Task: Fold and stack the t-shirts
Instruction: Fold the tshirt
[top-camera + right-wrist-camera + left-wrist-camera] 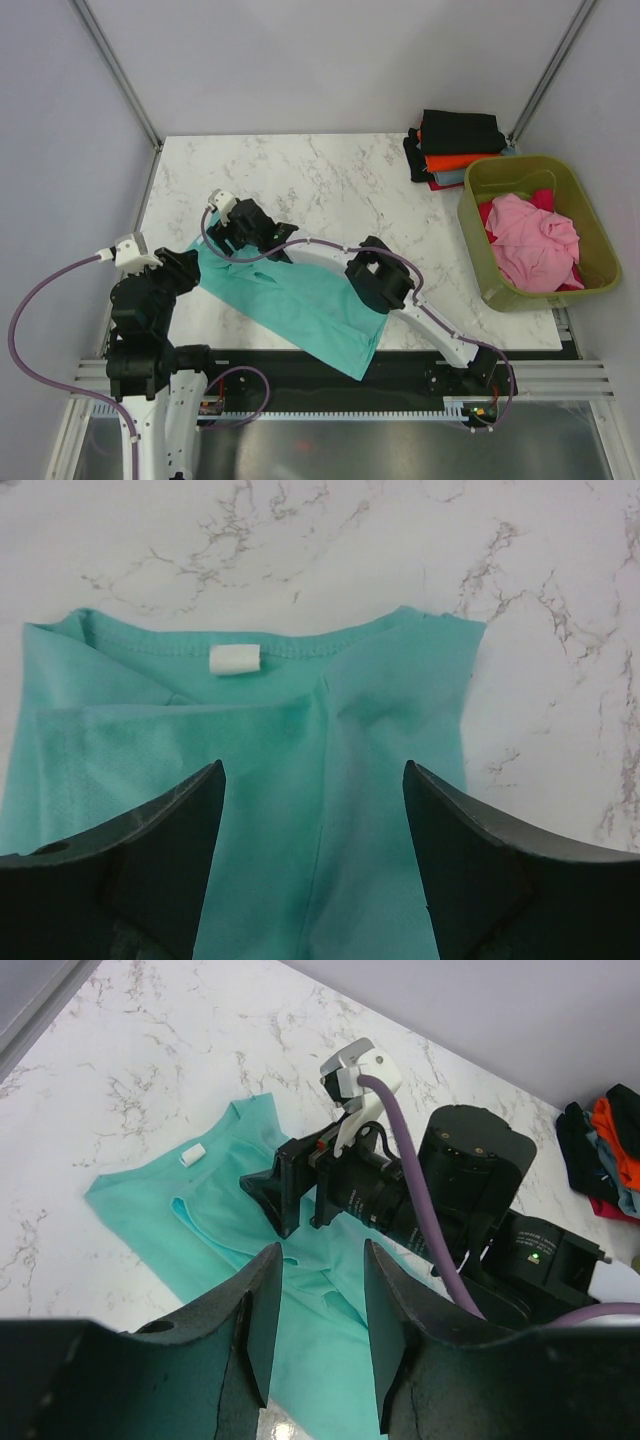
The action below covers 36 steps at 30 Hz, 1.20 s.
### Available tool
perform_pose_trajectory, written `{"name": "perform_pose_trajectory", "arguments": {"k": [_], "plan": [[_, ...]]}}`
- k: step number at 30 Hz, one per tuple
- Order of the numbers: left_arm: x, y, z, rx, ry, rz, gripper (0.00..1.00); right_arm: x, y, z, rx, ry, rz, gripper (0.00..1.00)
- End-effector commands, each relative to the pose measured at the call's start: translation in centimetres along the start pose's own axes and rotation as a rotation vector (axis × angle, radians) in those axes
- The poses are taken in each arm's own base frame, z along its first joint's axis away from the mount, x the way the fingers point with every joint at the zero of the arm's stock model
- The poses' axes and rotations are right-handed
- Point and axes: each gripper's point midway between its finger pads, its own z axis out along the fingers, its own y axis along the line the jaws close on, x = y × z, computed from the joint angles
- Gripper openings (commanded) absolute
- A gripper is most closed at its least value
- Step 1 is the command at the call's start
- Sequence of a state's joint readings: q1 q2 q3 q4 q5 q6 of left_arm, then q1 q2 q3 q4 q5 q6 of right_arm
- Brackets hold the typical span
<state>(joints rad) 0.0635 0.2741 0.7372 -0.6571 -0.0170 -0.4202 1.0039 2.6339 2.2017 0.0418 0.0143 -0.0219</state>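
A teal t-shirt [300,300] lies partly folded on the marble table, its lower end hanging over the near edge. Its collar with a white label [234,659] points to the far left. My right gripper [226,243] hovers just above the collar end, jaws wide open, only flat cloth [320,730] beneath them. My left gripper [190,265] sits at the shirt's left edge, open partway with nothing between its fingers [250,1310], looking over the teal cloth [150,1200] toward the right gripper [300,1225]. Folded t-shirts in black, orange, teal and red form a stack [455,150] at the far right.
An olive-green tub [520,165] stands at the table's right edge, holding a crumpled pink shirt [535,240] over a red one. The right arm [400,290] stretches diagonally across the teal shirt. The stack [615,1150] shows at the left wrist view's right edge.
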Motion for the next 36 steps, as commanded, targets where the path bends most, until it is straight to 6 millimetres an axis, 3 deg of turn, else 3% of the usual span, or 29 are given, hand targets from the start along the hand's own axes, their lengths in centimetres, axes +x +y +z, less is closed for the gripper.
{"name": "perform_pose_trajectory", "arguments": {"k": [1, 10, 16, 21, 25, 29, 31, 32, 34, 35, 36], "plan": [[-0.3, -0.1, 0.3, 0.005, -0.002, 0.020, 0.45, -7.3, 2.1, -2.6, -0.107, -0.128, 0.042, 0.79], [-0.2, 0.3, 0.5, -0.013, 0.007, 0.016, 0.45, -0.6, 7.3, -1.1, -0.203, 0.021, 0.074, 0.77], [-0.1, 0.4, 0.7, -0.024, 0.016, 0.014, 0.45, 3.1, 5.7, 0.2, -0.148, 0.100, 0.132, 0.76], [-0.1, 0.7, 0.9, -0.041, 0.022, 0.012, 0.45, 4.2, 4.3, 0.8, -0.094, 0.126, 0.116, 0.76], [0.0, 0.9, 1.1, -0.052, 0.027, 0.011, 0.45, 5.3, 1.3, 1.2, -0.025, 0.153, 0.166, 0.75], [0.0, 1.1, 1.2, -0.063, 0.032, 0.009, 0.45, 6.2, -4.6, 1.4, 0.041, 0.162, 0.310, 0.74], [0.0, 1.2, 1.3, -0.067, 0.036, 0.009, 0.45, 5.6, -6.1, 1.3, 0.029, 0.157, 0.434, 0.73], [0.1, 1.2, 1.4, -0.068, 0.040, 0.008, 0.45, 5.6, -8.7, 0.9, 0.057, 0.155, 0.482, 0.73], [0.0, 1.3, 1.4, -0.074, 0.041, 0.006, 0.45, 3.6, -10.9, -0.1, 0.069, 0.116, 0.545, 0.73], [0.1, 1.4, 1.5, -0.076, 0.042, 0.005, 0.45, 2.0, -13.4, -1.0, 0.111, 0.074, 0.554, 0.73], [0.0, 1.4, 1.5, -0.078, 0.041, 0.007, 0.45, 2.1, -14.8, -1.3, 0.149, 0.065, 0.557, 0.73]]}}
